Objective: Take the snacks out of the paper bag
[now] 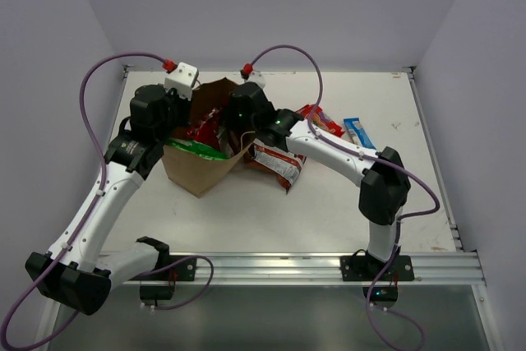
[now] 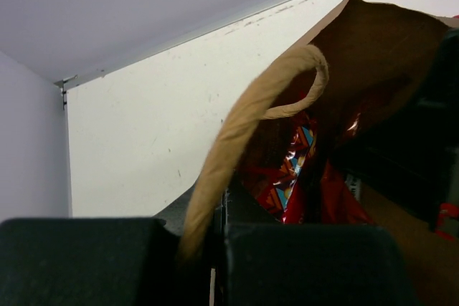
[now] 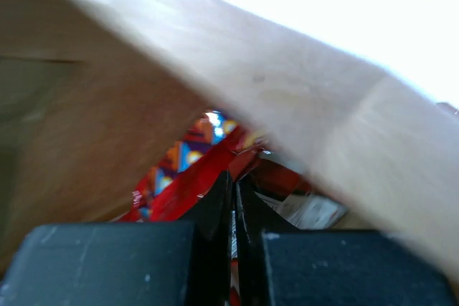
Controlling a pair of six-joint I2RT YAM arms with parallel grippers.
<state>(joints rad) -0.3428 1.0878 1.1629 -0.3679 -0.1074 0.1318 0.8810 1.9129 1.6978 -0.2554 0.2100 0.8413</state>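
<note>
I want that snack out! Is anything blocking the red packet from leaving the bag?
Only the paper bag itself: its brown side leans low over the right end effector, which is shut on a red packet inside. The left end effector holds a handle.

A white worktop (image 1: 246, 211) fills the scene, lightly scuffed and speckled, with a few dark marks near its far right corner (image 1: 395, 125). Plain pale lilac-grey walls close it in: a back wall (image 1: 271, 6), a left wall (image 1: 41, 55) and a right wall (image 1: 485, 80). A ribbed aluminium rail (image 1: 279, 266) runs along the near edge, with a dull grey-green surface (image 1: 271, 318) below it. The light is even and soft.
</note>
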